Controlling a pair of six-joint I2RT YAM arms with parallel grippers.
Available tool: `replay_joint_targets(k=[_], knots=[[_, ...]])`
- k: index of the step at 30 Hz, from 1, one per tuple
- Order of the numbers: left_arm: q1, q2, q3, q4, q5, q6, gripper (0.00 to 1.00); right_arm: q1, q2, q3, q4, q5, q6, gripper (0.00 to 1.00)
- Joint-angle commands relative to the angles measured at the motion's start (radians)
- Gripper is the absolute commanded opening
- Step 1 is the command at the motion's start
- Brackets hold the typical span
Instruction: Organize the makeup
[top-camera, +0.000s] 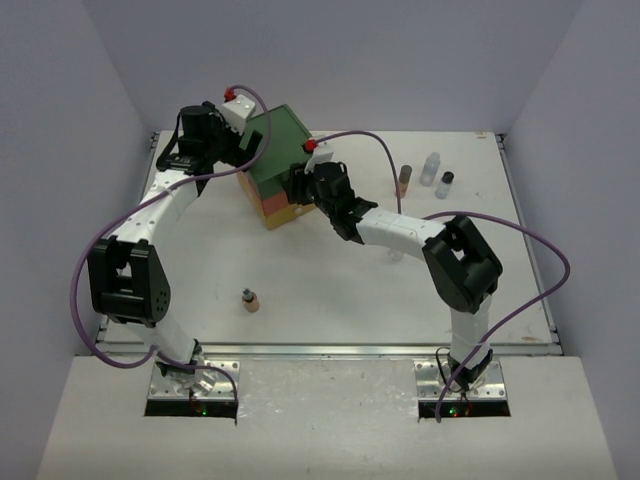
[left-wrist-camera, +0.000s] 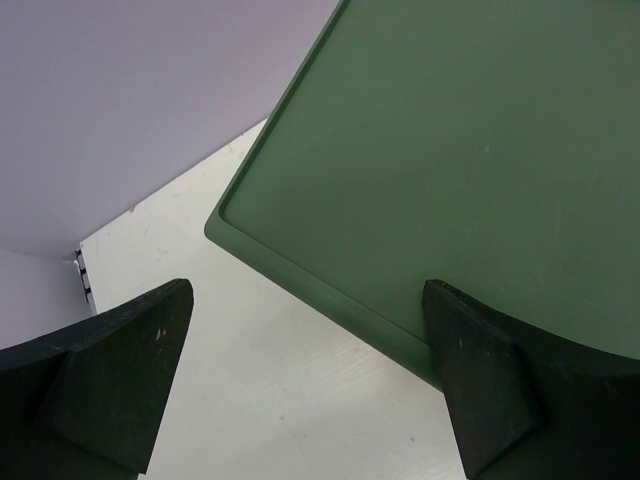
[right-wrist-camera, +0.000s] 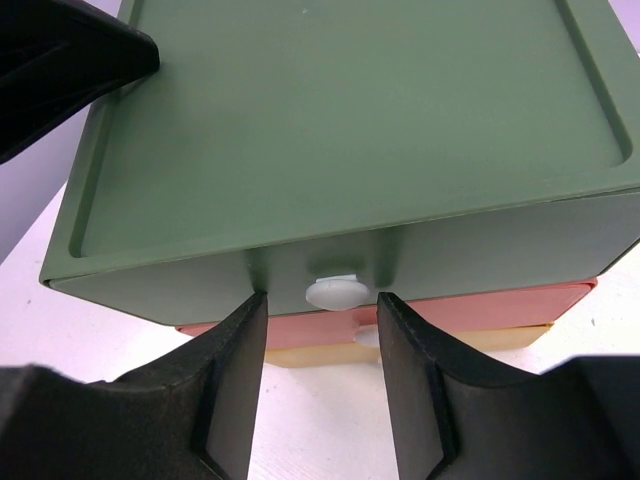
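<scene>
Small tan dark-capped bottle (top-camera: 250, 299) seen upright on table (top-camera: 340, 300) near front edge, well apart from rest. Further in, right gripper (right-wrist-camera: 322, 300) held open at front of three-drawer box (right-wrist-camera: 350, 120). White knob (right-wrist-camera: 335, 290) of green top drawer flanked by its fingers (right-wrist-camera: 235, 380); contact cannot be told. Orange drawer (right-wrist-camera: 480, 300) and yellow drawer (right-wrist-camera: 460, 338) seen beneath. Left gripper (left-wrist-camera: 305, 290) spread wide at box's far-left corner, one finger over green top, nothing held. Far right: tan bottle (top-camera: 404, 181), clear bottle (top-camera: 430, 168) and black-capped bottle (top-camera: 445, 184) clustered near back edge.
</scene>
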Motion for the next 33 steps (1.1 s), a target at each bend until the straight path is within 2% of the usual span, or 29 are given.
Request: replay_joint_targets(k=[1,11,33], knots=[[-0.011,-0.025,-0.035,-0.065,-0.016,0.021,1.0,0.009,-0.029,-0.029,0.101,0.035,-0.019,0.5],[-0.012,-0.037,-0.038,-0.068,-0.008,0.024,1.0,0.009,-0.038,-0.15,0.175,0.019,0.029,0.53],[-0.011,-0.042,-0.041,-0.071,-0.012,0.027,1.0,0.006,0.058,-0.087,0.251,0.051,-0.05,0.52]])
